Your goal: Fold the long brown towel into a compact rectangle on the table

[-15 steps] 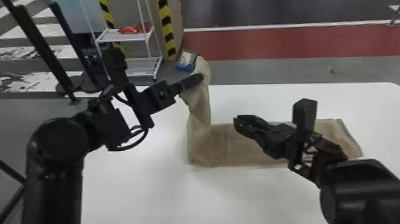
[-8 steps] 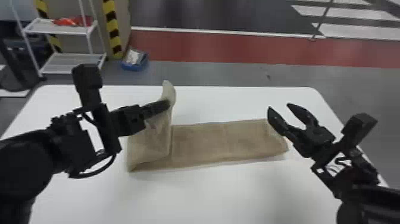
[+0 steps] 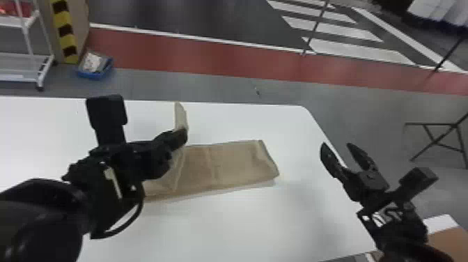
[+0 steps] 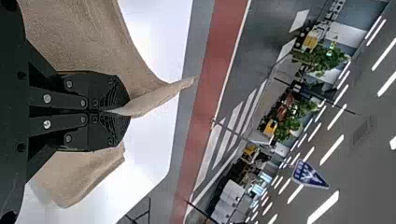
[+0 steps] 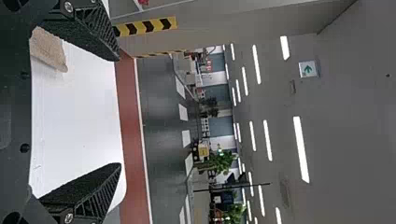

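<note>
The left arm (image 3: 41,216) is black, with a rounded shell, a squared block (image 3: 107,113), a looped black cable (image 3: 134,217) and a pale strip (image 3: 113,181). Silver screws (image 4: 46,98) dot the black left gripper (image 3: 183,135). The black right gripper (image 3: 336,145) has tapered fingers (image 5: 81,184) with grainy faces and ribbed sides.

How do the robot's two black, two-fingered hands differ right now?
The left gripper is shut, pinching the long brown towel, while the right gripper is open and empty.
The left gripper is at the towel's raised part; the right gripper is off to the right, near the edge of the white table.
Both are black, with two flat fingers.
</note>
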Controlling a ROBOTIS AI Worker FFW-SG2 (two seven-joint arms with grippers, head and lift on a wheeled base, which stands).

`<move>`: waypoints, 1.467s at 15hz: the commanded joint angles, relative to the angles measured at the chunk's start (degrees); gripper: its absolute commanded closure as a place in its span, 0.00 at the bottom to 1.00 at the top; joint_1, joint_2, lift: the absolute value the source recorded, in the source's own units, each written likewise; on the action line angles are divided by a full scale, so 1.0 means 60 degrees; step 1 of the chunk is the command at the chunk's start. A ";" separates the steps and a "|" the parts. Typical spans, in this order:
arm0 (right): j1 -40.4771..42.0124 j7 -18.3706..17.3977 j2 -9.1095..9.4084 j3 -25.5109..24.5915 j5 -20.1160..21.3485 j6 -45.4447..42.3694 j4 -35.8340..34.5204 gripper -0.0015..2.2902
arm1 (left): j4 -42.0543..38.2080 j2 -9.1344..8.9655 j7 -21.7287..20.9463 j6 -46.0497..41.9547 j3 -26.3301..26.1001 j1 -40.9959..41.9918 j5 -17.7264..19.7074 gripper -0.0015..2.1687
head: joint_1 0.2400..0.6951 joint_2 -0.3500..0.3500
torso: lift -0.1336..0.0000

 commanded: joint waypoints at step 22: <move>-0.0074 -0.1111 0.1189 0.2387 0.1428 0.0918 -0.0901 0.10 | 0.0183 0.1530 -0.0736 -0.2059 0.1142 0.1026 -0.0057 0.02 | 1.00 0.00 | 0.07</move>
